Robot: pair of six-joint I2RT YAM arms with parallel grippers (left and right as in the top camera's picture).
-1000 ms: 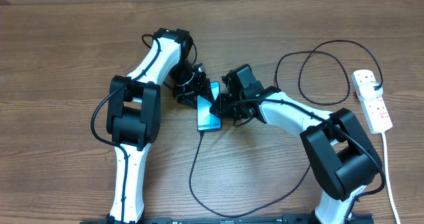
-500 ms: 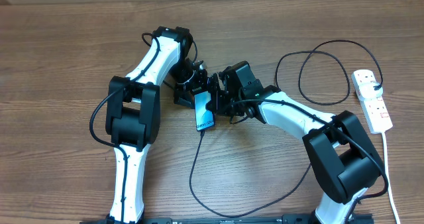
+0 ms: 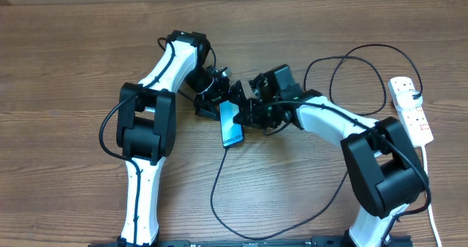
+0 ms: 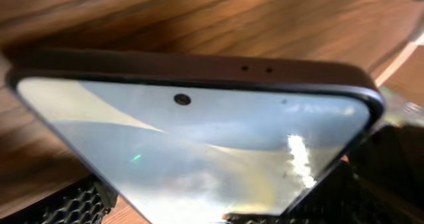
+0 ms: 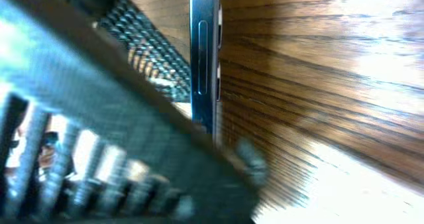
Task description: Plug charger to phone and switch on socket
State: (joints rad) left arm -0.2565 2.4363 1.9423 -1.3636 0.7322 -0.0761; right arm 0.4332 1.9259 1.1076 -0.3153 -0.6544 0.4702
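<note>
Wood-grain table [image 3: 73, 42], two arms meeting near its middle. Phone [image 3: 230, 123] lies between the tools, screen up, long axis running roughly away from the robot. Left tool [image 3: 216, 93] sits at the phone's far end, fingers [image 4: 79, 201] spread wide to either side of the top edge; contact cannot be told. Right tool [image 3: 248, 114] is pressed together against the phone's right edge; wrist view shows that edge side-on with its buttons, but whether it is pinched cannot be told. Charger [image 3: 213, 188] meets the phone's near end, then loops right to the socket [image 3: 411, 112], well apart at the table's right side.
</note>
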